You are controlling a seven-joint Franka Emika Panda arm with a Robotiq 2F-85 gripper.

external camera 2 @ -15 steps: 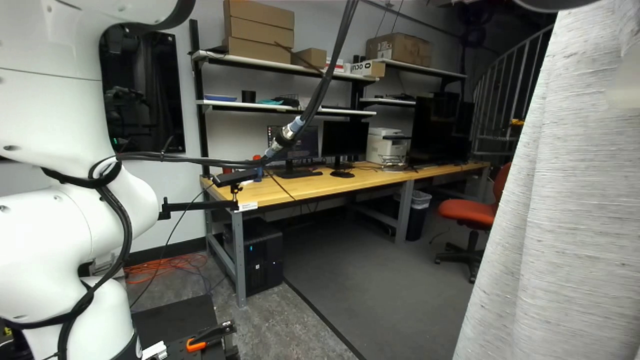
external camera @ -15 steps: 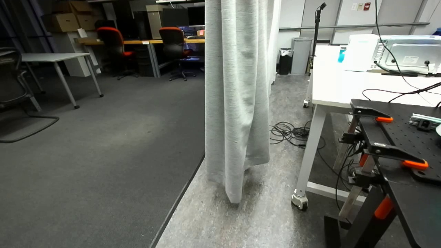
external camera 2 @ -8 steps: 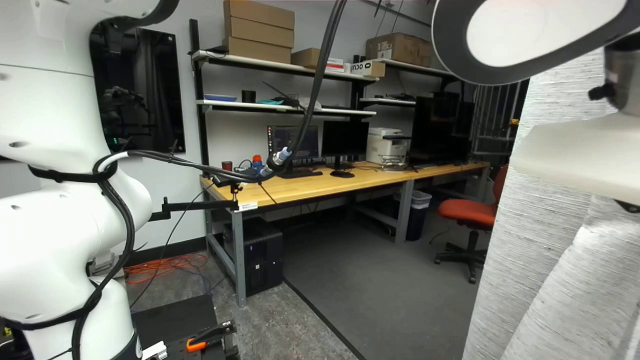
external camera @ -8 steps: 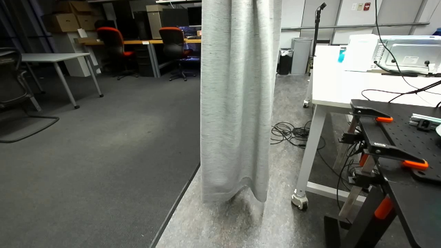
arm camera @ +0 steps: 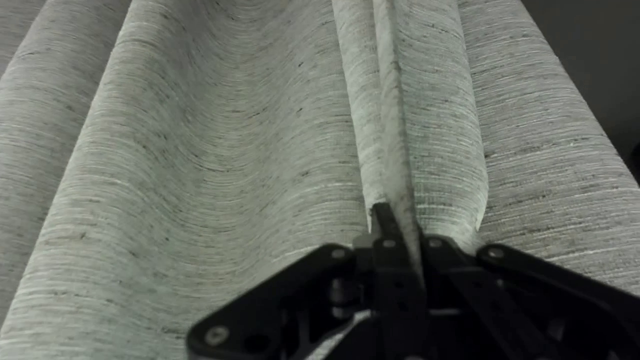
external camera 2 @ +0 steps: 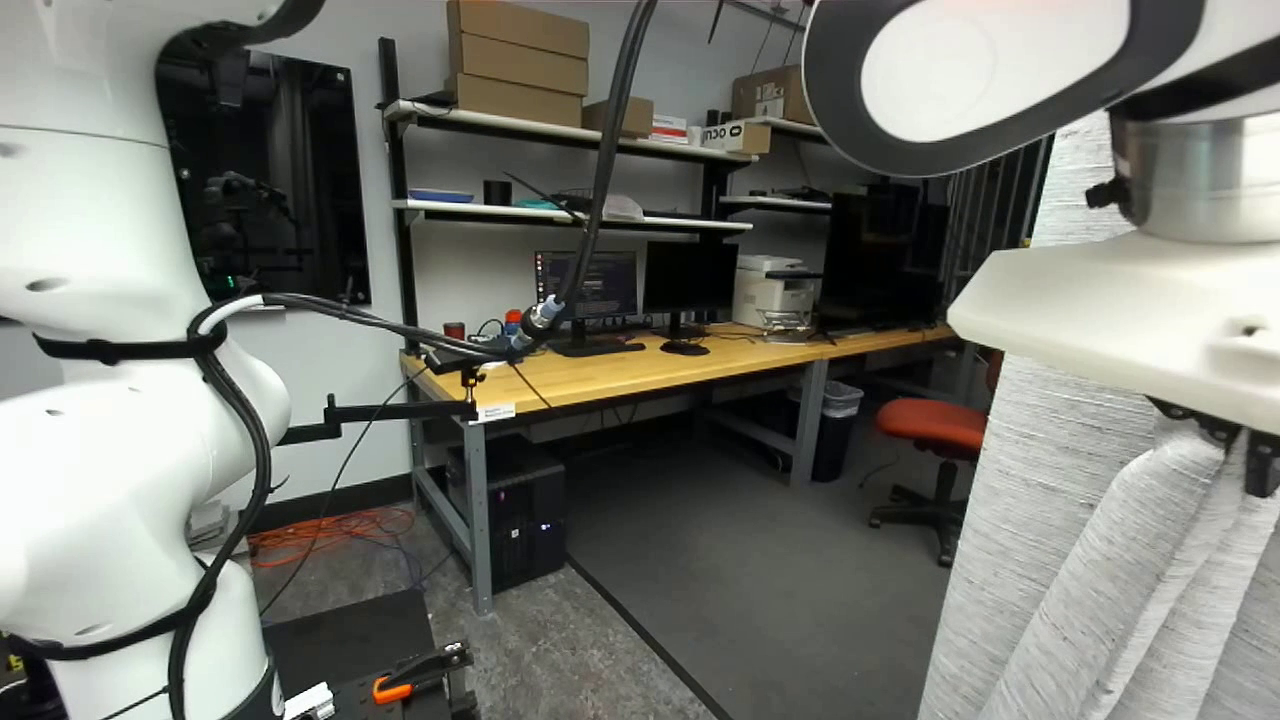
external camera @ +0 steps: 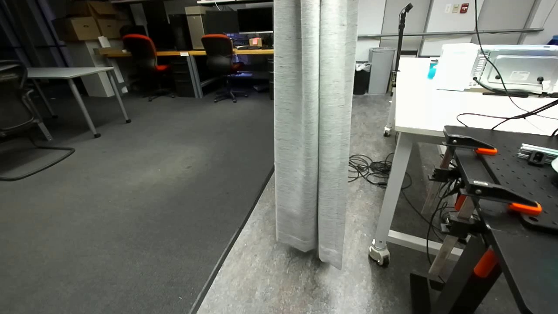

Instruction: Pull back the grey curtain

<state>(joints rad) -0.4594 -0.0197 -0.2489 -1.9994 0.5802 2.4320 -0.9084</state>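
The pincer [arm camera: 404, 226] pinches a fold of the grey curtain [external camera: 309, 131], which hangs bunched to the left of the white counter [external camera: 427, 109]. So the grasp looks done and the pull perhaps partly made; finishing it and letting go seem to remain

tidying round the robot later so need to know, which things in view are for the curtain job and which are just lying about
For the job:
grey curtain
gripper, closed on a fold of it

Just lying about:
tangled black cables
orange chair
printer
bin
cardboard boxes
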